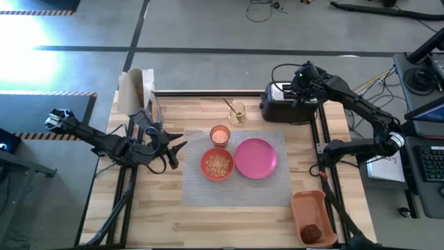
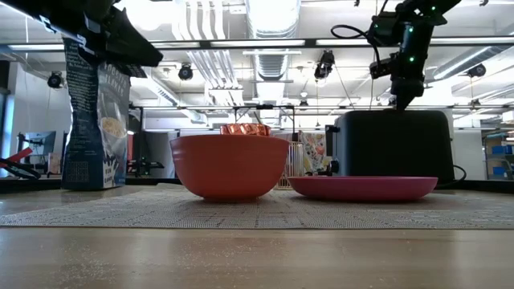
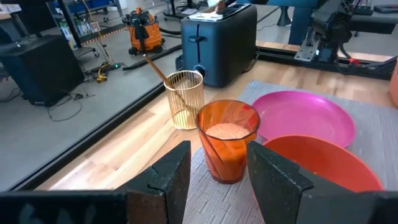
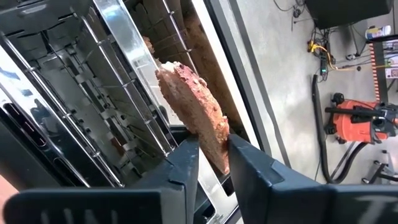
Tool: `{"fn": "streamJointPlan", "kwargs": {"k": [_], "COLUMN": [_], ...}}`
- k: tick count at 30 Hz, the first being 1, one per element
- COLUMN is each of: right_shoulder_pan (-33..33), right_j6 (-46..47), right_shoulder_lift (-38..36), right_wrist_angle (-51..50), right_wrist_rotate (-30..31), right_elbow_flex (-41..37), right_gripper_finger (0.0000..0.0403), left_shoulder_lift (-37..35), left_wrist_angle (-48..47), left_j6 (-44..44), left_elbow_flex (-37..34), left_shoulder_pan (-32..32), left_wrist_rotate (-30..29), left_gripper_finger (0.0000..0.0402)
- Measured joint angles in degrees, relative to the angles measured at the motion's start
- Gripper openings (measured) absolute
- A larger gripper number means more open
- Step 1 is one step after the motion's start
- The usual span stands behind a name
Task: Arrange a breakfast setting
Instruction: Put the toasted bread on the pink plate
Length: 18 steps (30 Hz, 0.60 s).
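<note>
A brown toast slice (image 4: 189, 102) stands in a slot of the black-and-silver toaster (image 1: 284, 103) at the table's far right, with my right gripper (image 4: 213, 146) shut on it from above. On the grey mat lie the pink plate (image 1: 256, 157), the orange-red bowl (image 1: 217, 164) with cereal in it, and the orange cup (image 1: 220, 135). A gold spoon (image 3: 155, 65) leans in a gold wire holder (image 1: 237, 111). The dark red fruit (image 1: 311, 231) lies in the orange tray. My left gripper (image 1: 173, 149) hovers open left of the bowl, holding nothing. My right gripper pinches the toast's upper edge (image 4: 214, 140) between its two fingers, one on each flat face. The fingers slant down from above the toaster. The slice stands tilted over the slot; whether its lower end is clear of the toaster cannot be told.
A cereal bag (image 1: 135, 90) stands at the table's far left corner. The orange tray (image 1: 312, 215) sits at the near right corner. Bare wood lies along the near edge and to the left of the mat (image 1: 208, 194).
</note>
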Motion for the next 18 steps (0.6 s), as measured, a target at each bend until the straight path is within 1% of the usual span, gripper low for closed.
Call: {"fn": "streamJointPlan", "kwargs": {"k": [8,13,18], "right_shoulder_pan": [0.00,0.00,0.02], "right_j6": [-0.55,3.10,7.57], "right_shoulder_lift": [-0.37,-1.06,-1.05], "right_wrist_angle": [-0.04,-0.09,0.25], "right_wrist_rotate": [-0.07,-0.19,0.05], "right_elbow_flex": [0.00,-0.02,-0.02], "right_gripper_finger": [0.0081,0.0089,0.0081], "left_shoulder_lift": [-1.80,-3.86,-4.35], "left_wrist_angle": [-5.79,-10.80,-15.51], "left_j6": [-4.32,-7.17,-11.29], "left_elbow_flex": [-0.02,-0.02,-0.02], "left_shoulder_pan": [-0.01,-0.02,0.00], "left_wrist_rotate": [-3.06,-5.70,-8.01], "left_gripper_finger": [0.0139,0.0139,0.0139]}}
